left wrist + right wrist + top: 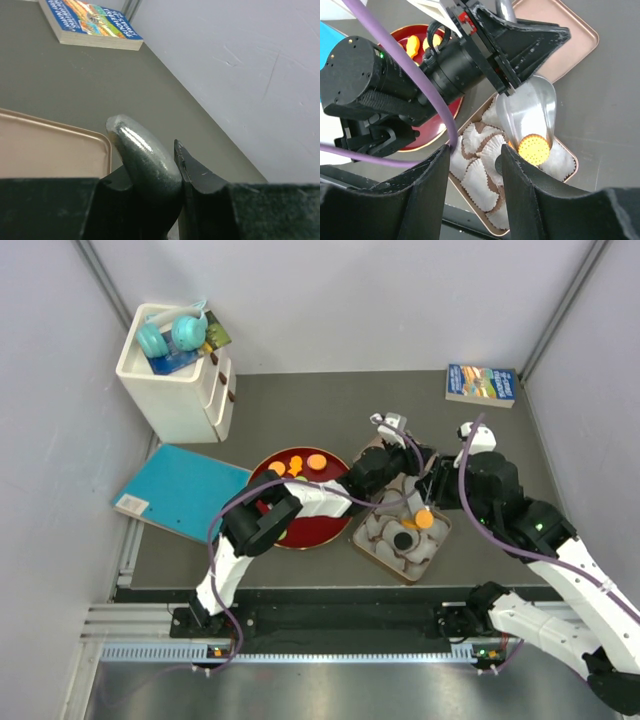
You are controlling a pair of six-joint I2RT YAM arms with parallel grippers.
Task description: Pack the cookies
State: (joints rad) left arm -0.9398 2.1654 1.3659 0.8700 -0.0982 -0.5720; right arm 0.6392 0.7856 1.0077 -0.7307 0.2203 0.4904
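Note:
My left gripper [395, 488] is shut on the handle of a silver spoon [142, 150]. In the right wrist view the spoon bowl [530, 112] carries one orange cookie [534, 150] just above the white paper cups [480, 175] in the tan tray [363, 540]. A black cookie [403, 540] lies in one cup. More orange cookies [316, 461] rest on the dark-red plate [312, 531]. My right gripper [472, 167] hovers open beside the tray, nothing between its fingers.
The tray's tan lid [572, 37] lies beyond the tray. A paperback book [481, 384] sits at the back right, a white drawer unit [185, 390] with headphones at the back left, and a blue book [180, 490] left of the plate.

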